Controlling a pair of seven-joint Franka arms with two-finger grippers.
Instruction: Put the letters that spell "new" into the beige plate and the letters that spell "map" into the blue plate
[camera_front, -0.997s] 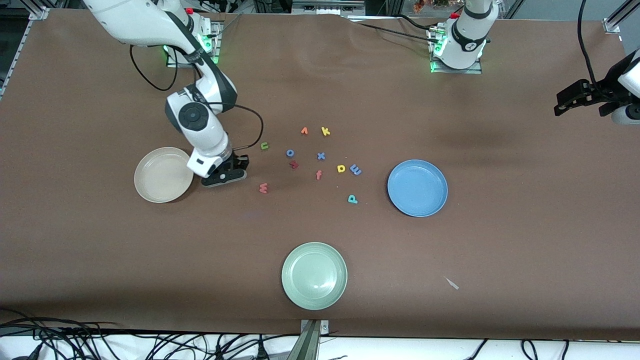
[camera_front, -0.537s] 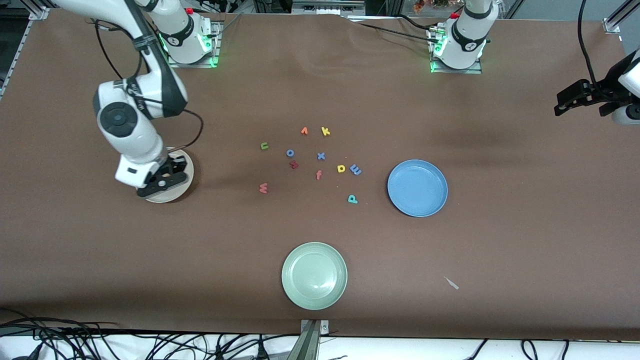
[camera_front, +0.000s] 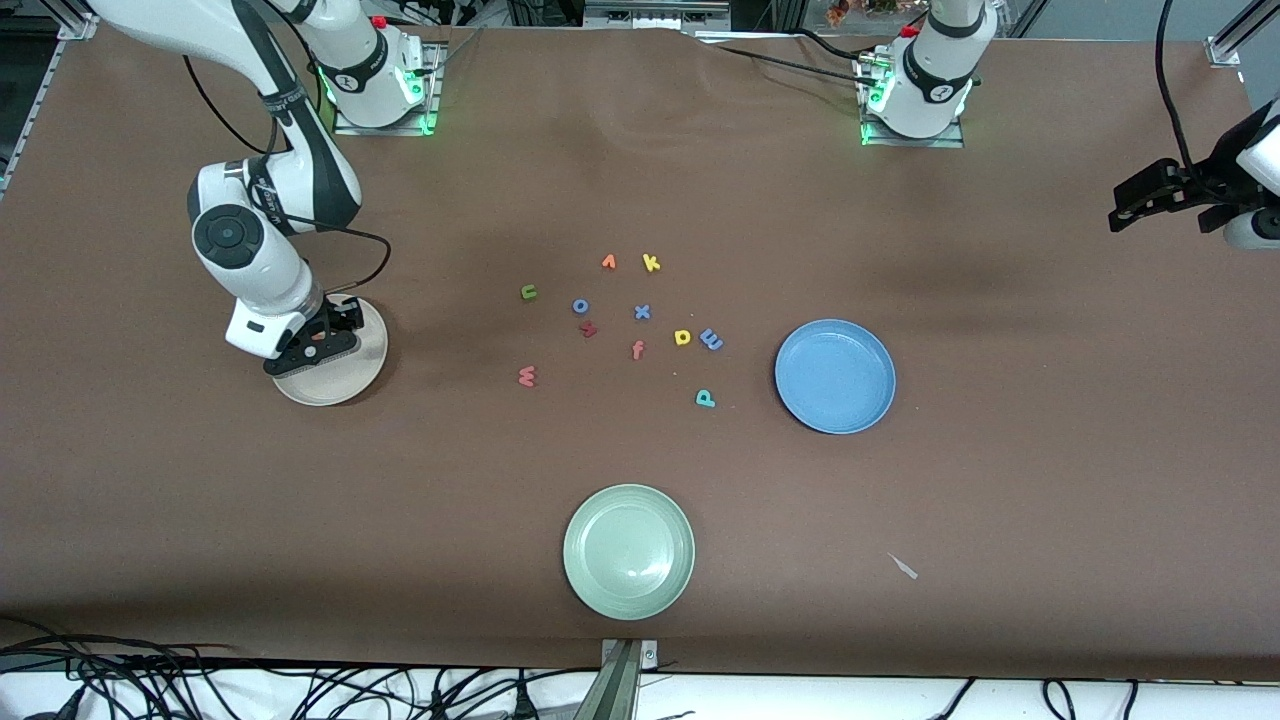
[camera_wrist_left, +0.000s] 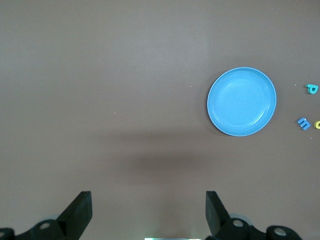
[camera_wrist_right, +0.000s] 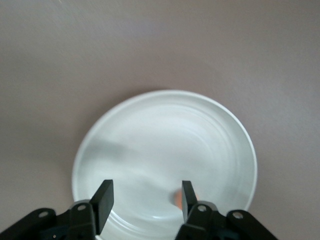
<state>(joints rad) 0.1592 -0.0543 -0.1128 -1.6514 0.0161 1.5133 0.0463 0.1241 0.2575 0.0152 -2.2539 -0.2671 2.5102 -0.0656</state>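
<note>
Front view shows the right gripper low over the beige plate, which sits toward the right arm's end of the table. Its fingers stand apart in the right wrist view, and a small orange letter shows just beside one fingertip, over the plate's pale floor; whether it already lies on the plate or touches the finger cannot be told. The same orange speck shows under the gripper from the front.

On the bare table between the plates lie the loose letters. The green letter is farther from the camera than the pinkish-red letter. The yellow round letter and the blue letter lie just beside each other, with the teal letter nearer to the camera, all three near the blue plate. Other letters are scattered among them. A pale green plate sits nearest the camera.

The left gripper waits up in the air at the left arm's end of the table, its fingers spread wide with nothing between them.
</note>
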